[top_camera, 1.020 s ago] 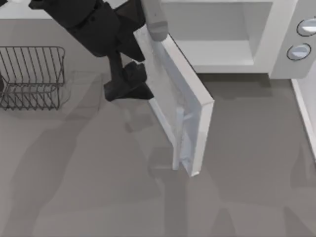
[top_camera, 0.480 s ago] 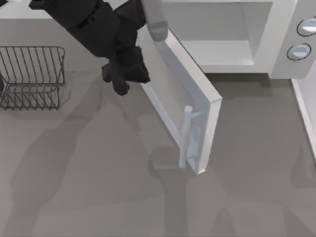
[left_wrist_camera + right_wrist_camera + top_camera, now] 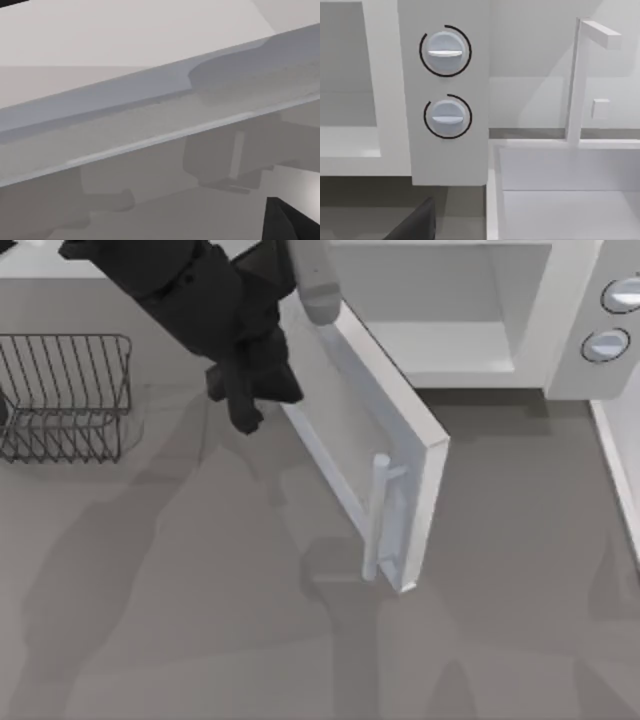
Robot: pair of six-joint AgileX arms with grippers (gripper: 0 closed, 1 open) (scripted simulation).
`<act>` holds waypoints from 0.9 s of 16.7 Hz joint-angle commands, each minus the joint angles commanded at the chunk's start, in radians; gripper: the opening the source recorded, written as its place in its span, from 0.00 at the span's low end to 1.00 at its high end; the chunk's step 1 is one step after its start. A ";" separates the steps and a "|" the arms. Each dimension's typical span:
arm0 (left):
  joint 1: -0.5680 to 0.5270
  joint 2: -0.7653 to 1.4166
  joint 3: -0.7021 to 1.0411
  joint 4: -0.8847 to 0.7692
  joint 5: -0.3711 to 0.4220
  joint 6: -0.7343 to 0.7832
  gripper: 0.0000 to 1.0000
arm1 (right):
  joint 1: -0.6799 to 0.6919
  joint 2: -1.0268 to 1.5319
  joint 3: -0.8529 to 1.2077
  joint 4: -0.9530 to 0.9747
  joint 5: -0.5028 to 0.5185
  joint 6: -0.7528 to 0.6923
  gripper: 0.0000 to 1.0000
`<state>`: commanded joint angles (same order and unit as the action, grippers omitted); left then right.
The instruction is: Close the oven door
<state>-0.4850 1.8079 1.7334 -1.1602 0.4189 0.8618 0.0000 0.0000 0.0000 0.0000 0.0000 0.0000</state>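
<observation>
You see the oven door standing half open from the oven; your left gripper sits beside its outer face, jaw state untellable.

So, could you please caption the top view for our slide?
Left end effector near the half-open oven door, oven cavity exposed.

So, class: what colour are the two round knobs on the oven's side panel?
Light grey round knobs, ringed by thin dark arcs; clearest in the right wrist view.
</observation>
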 joint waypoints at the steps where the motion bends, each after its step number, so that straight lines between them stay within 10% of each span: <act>1: 0.002 0.000 0.000 0.000 0.000 0.000 0.00 | 0.000 0.000 0.000 0.000 0.000 0.000 1.00; 15: -0.069 0.049 0.061 0.017 -0.024 -0.074 0.00 | 0.000 0.000 0.000 0.000 0.000 0.000 1.00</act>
<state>-0.5537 1.8566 1.7940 -1.1433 0.3950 0.7876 0.0000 0.0000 0.0000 0.0000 0.0000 0.0000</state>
